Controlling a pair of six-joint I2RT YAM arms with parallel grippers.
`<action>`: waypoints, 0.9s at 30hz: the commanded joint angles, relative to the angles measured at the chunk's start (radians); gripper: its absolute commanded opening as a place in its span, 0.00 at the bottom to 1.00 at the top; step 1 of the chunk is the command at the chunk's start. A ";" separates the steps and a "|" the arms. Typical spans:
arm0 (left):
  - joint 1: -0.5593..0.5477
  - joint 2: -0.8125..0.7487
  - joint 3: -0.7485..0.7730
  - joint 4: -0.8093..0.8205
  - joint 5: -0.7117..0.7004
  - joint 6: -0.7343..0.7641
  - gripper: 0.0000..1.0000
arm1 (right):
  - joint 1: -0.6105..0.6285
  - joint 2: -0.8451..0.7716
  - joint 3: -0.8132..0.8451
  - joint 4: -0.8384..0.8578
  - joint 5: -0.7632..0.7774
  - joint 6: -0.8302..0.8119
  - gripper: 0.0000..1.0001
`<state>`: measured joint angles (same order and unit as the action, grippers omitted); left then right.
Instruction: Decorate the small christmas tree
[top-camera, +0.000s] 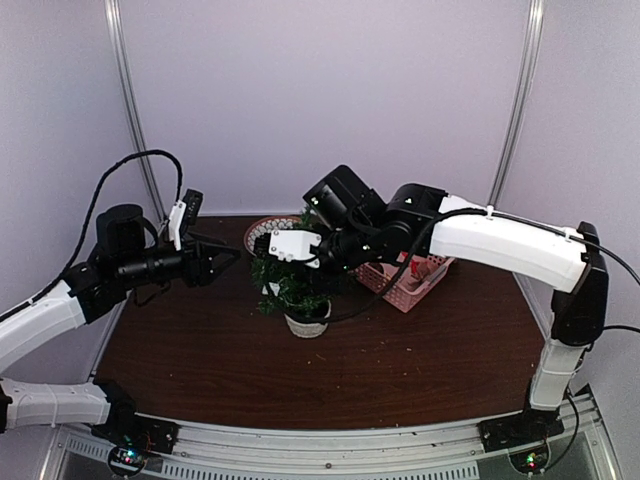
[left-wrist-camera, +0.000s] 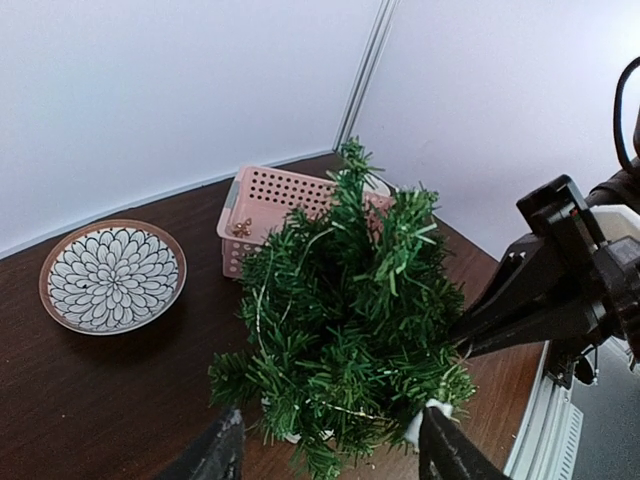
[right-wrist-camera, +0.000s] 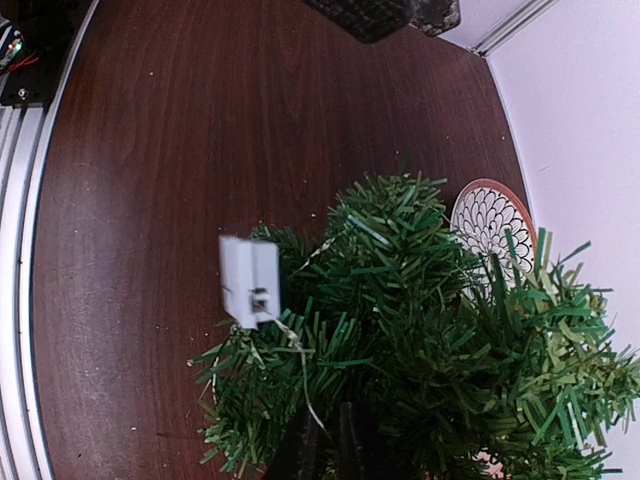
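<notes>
- One dark brown wooden table (top-camera: 400, 350) carries everything.
- Next in size, the right arm (top-camera: 500, 245) stretches from the right side across the basket to the front of the tree. The left arm (top-camera: 60, 305) reaches in level from the left.
- Upright near the table's middle stands the small christmas tree (top-camera: 290, 285), bushy and dark green, in a whitish pot (top-camera: 307, 325). It is between the two grippers.
- A pink perforated basket (left-wrist-camera: 290, 195) sits just behind and to the right of the tree. Something red lies inside, too small to identify.
- A round plate (left-wrist-camera: 112, 277) with a petal pattern and a brown rim lies at the back, left of the basket.
- The left gripper (top-camera: 225, 262) is near the tree but apart from it. Its jaws are spread wide and hold nothing.
- The right gripper (right-wrist-camera: 330, 440) is at the needles on the tree's front side. Its fingers are close together, and whether they pinch anything cannot be told.
- A small white box (right-wrist-camera: 250, 280) sits at the outer branches on the side facing the left arm.
- A thin wire (right-wrist-camera: 300, 370) runs from the box toward the right gripper's fingers.
</notes>
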<state>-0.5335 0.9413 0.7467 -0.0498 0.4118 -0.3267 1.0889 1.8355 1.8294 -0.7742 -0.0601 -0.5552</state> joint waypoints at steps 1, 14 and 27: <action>0.004 -0.010 -0.011 0.042 0.007 0.015 0.59 | 0.008 0.014 0.030 -0.018 0.028 0.001 0.15; 0.004 -0.043 -0.044 0.037 0.012 0.011 0.59 | 0.009 0.036 0.046 0.018 0.048 0.022 0.07; -0.012 -0.047 -0.054 0.042 0.025 0.026 0.56 | 0.009 0.075 0.064 -0.001 0.068 0.038 0.05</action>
<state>-0.5369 0.9020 0.7013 -0.0532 0.4259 -0.3244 1.0908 1.8832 1.8629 -0.7586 0.0013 -0.5243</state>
